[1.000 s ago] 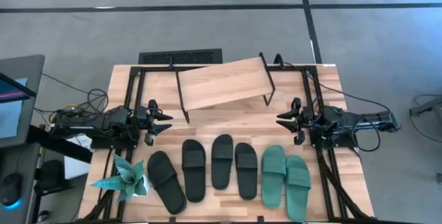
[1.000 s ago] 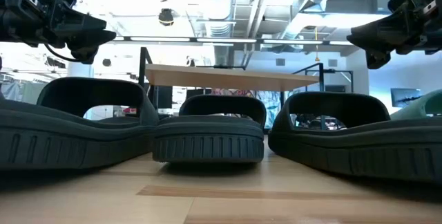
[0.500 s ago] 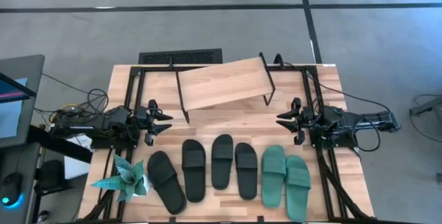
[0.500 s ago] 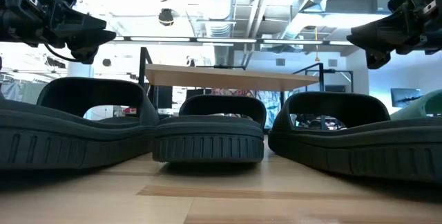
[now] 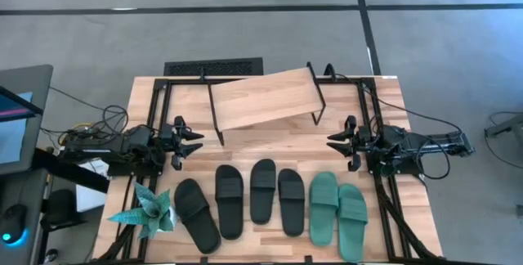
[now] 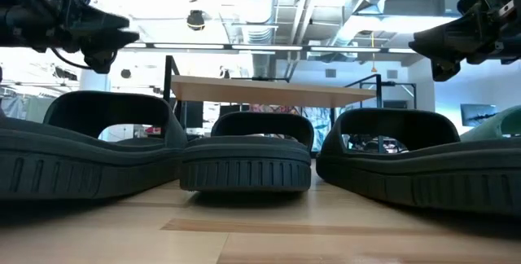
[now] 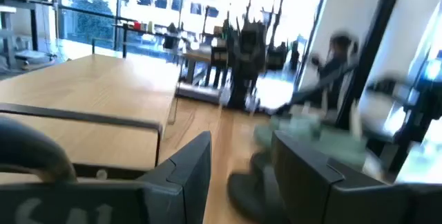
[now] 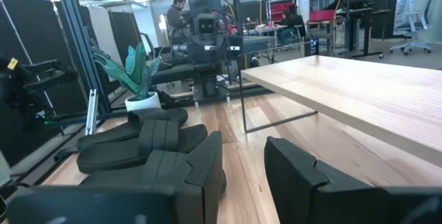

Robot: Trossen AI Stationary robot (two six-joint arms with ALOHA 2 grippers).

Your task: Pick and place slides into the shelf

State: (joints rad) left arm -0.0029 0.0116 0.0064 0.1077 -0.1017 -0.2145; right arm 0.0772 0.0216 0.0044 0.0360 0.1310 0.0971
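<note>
Four black slides (image 5: 229, 200); two teal slides (image 5: 337, 208) (probably ribbed-edged); light wood shelf (image 5: 264, 98).

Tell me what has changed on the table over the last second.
Only the left pincer shifted slightly, edging upward; it grips nothing. The right pincer, all six slides and the shelf stayed as they were.
</note>
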